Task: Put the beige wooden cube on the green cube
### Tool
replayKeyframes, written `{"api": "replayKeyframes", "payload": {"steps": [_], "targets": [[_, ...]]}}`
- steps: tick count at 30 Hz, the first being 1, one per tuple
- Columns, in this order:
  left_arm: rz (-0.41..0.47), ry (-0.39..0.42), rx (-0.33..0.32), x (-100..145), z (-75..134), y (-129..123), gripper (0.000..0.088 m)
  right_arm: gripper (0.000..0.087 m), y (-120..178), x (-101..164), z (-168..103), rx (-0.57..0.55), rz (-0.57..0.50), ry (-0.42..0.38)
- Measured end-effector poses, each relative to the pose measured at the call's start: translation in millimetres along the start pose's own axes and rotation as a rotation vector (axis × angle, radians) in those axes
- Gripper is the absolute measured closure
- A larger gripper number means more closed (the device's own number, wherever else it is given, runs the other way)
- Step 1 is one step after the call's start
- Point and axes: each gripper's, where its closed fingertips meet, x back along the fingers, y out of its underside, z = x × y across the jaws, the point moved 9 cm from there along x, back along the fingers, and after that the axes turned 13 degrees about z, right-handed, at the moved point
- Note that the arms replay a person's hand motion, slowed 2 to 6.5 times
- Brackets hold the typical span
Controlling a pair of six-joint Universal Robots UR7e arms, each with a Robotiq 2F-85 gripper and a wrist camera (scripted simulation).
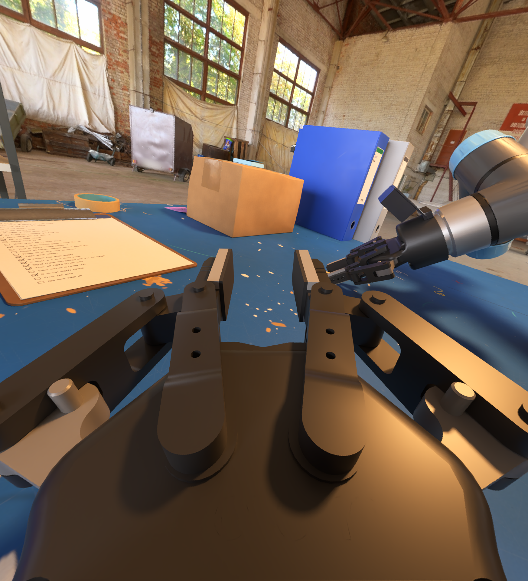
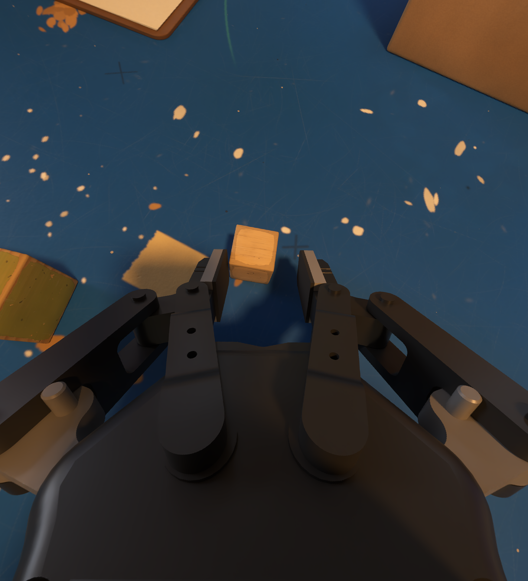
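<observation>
The green cube (image 2: 17,298), larger in view, has worn olive faces and bare wood edges; it sits left of the right gripper (image 2: 262,276), well apart from it. The beige wooden cube (image 2: 253,254), pale with visible grain, rests on the blue table (image 2: 350,157) between the spread fingertips, nearer the left finger (image 2: 217,270). Open tabletop lies ahead, bounded by the cardboard box (image 2: 476,53) and clipboard (image 2: 137,15). The left gripper (image 1: 262,273) hangs wide, empty.

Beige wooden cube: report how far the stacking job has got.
Done: nothing stacked. In hand: the open right gripper hangs over the beige wooden cube, which sits on the blue table, ungripped. Left: grasp, lift, set it on the green cube. The left gripper is open, empty.
</observation>
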Motion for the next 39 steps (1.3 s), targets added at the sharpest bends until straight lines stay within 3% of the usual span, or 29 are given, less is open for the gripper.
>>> {"api": "replayKeyframes", "payload": {"steps": [8,17,26,30,39], "targets": [[-0.001,-0.001,0.001,-0.1,-0.1,0.1,0.0533,0.0600,0.9,-2.7,-1.3,0.029,-0.029,0.015],[-0.001,-0.001,0.003,-0.1,-0.4,0.1,0.0534,0.0601,-0.1,-5.0,-1.3,0.056,-0.028,-0.007],[0.001,-0.002,0.005,0.2,-0.4,0.0,0.0534,0.0602,-2.9,-1.8,-4.9,0.052,0.048,-0.116],[0.003,-0.002,0.005,0.3,-0.4,-0.2,0.0534,0.0602,-7.5,1.3,-8.1,0.040,0.117,-0.205],[0.005,-0.001,0.008,0.5,-0.8,-0.3,0.0534,0.0602,-26.3,20.7,-24.0,0.091,0.296,-0.500]]}}
